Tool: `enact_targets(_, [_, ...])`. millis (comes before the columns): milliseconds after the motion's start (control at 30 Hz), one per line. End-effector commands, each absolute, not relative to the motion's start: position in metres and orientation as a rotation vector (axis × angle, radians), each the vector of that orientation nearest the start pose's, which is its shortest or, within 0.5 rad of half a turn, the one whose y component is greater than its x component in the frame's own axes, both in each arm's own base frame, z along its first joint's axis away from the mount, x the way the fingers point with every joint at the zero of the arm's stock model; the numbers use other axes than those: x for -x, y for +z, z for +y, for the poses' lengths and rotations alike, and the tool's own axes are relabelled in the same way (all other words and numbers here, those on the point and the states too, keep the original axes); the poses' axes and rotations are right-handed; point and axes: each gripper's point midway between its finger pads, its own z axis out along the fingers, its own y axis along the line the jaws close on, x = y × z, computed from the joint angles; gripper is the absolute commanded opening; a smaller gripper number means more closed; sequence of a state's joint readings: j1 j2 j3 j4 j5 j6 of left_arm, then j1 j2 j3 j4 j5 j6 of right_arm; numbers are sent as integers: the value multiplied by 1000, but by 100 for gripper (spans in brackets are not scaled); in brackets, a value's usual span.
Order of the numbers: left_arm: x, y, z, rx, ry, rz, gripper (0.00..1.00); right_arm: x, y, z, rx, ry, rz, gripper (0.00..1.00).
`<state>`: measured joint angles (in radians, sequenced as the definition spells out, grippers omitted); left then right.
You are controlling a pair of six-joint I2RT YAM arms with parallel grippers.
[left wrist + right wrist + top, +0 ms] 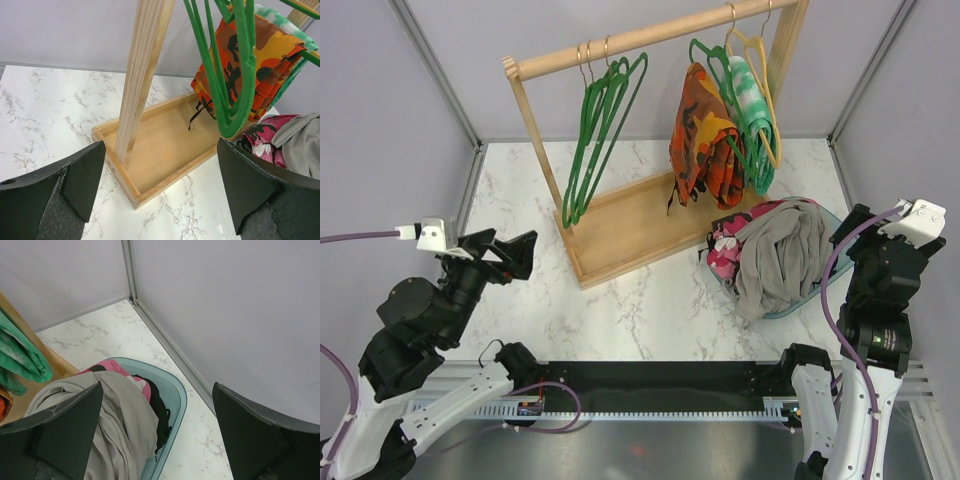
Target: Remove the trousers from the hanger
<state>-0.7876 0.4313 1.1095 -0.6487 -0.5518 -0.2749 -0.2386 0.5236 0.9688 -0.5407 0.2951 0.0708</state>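
The orange-and-black camouflage fabric trousers (700,140) hang folded on green plastic hangers (757,172) at the right end of the pale wooden rail (650,35). The green-and-white fabric trousers (748,100) are just beside them at their 3 o'clock. Both pairs droop with their long axis running straight down toward the rack's wooden tray base (620,230). Seen from above, the left pincer (520,255) has its jaws spread wide around nothing. The orange pair lies at its 2 o'clock, with a bunch of empty green hangers (246,60) in between. The right pincer (157,390) is equally wide and empty, and hovers by the teal plastic basket (182,395) on the counter, where the grey fabric trousers (780,250) lie heaped. The hung pairs sit at about its 10 o'clock, so the right arm looks nearer, with the freer path.
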Motion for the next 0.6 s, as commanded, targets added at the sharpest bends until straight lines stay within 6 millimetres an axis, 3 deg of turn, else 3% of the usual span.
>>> enact_targets(0, [-176, 391, -48, 71, -373, 1538, 100, -202, 340, -105, -495, -407, 1597, 98])
enact_targets(567, [-177, 367, -49, 84, -367, 1568, 100, -206, 333, -107, -498, -414, 1614, 98])
